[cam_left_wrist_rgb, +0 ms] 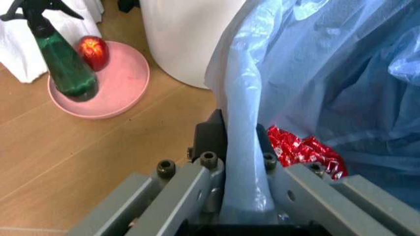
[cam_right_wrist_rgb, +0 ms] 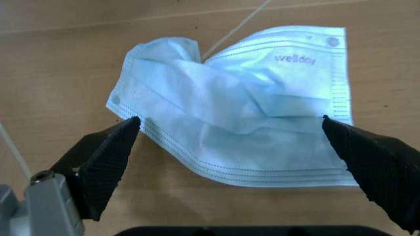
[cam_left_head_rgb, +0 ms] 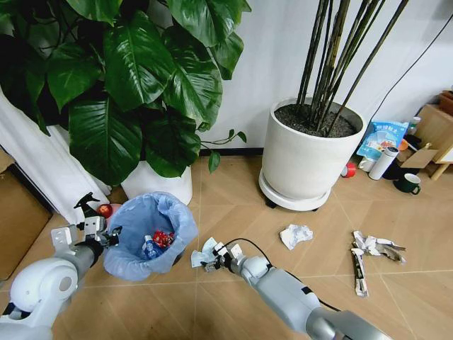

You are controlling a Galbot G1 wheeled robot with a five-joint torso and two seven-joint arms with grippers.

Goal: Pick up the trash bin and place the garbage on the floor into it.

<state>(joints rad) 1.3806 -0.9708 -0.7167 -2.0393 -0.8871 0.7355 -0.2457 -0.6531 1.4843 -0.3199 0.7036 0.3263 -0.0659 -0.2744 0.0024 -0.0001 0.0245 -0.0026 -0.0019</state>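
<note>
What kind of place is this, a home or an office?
Probably an indoor corner of an office or home, I cannot tell which: wooden floor, white wall, big potted plants, cardboard boxes and litter beside a trash bin.

**Plants, wood floor and a white wall around you**

You are looking down at a light wooden plank floor [cam_left_head_rgb: 233, 191] that meets a plain white wall [cam_left_head_rgb: 283, 49]. On your left a broad-leaved plant [cam_left_head_rgb: 134, 78] stands in a white pot [cam_left_head_rgb: 159, 183], beside white fabric [cam_left_head_rgb: 42, 170]. Further right, a large white pot [cam_left_head_rgb: 308, 159] of thin dark stems sits on a wheeled base. A pink plate [cam_left_wrist_rgb: 125, 93] carries a green spray bottle [cam_left_wrist_rgb: 66, 73] and a red apple [cam_left_wrist_rgb: 94, 52]. Cardboard [cam_left_head_rgb: 18, 219] lies at your far left.
</note>
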